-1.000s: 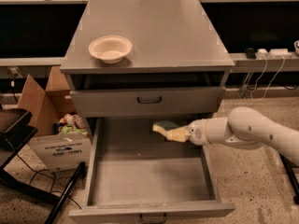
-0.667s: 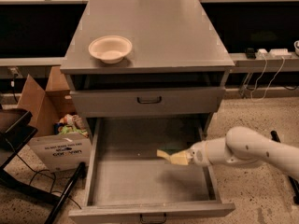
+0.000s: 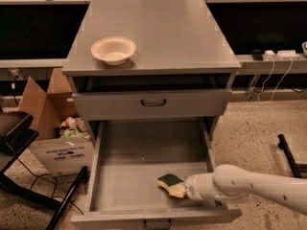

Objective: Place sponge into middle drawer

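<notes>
Pale yellow foam under a dark green scouring layer, the small rectangular sponge [image 3: 170, 184] sits low in the open, deep grey metal middle drawer [image 3: 124, 186], near its front right. The white arm's gripper [image 3: 186, 189] touches its yellow end; clenched or loose, I cannot tell. A round cream bowl [image 3: 113, 50] rests on the grey bench [image 3: 163, 32] above.

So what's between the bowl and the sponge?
The grey upper drawer front, in the camera view. The gripper sits at the sponge in the open middle drawer.
</notes>
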Controlling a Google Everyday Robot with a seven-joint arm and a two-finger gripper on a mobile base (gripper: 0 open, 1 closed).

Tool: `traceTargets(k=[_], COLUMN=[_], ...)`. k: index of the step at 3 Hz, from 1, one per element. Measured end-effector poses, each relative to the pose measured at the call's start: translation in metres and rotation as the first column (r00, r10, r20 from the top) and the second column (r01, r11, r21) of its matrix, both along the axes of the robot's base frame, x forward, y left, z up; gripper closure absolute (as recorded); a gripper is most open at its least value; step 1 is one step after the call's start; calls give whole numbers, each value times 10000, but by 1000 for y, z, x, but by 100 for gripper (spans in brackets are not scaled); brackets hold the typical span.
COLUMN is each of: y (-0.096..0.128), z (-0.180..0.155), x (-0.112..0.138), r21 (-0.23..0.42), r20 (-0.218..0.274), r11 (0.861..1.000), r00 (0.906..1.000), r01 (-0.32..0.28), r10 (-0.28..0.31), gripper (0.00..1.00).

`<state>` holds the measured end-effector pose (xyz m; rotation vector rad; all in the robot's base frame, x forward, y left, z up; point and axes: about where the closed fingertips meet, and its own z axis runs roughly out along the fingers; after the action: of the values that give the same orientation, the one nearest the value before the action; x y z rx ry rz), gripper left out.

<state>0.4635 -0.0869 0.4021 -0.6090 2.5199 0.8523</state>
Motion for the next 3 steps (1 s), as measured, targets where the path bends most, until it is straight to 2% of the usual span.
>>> traceTargets(k=[1,3], y=[-3,-2], z=[-3,-3], x=[7,7], r21=[-97,-95], r20=[177,174], r11=[9997,9997], r00=[9996,9996], r01=[223,219], r10=[-222,-217], gripper=[82,35])
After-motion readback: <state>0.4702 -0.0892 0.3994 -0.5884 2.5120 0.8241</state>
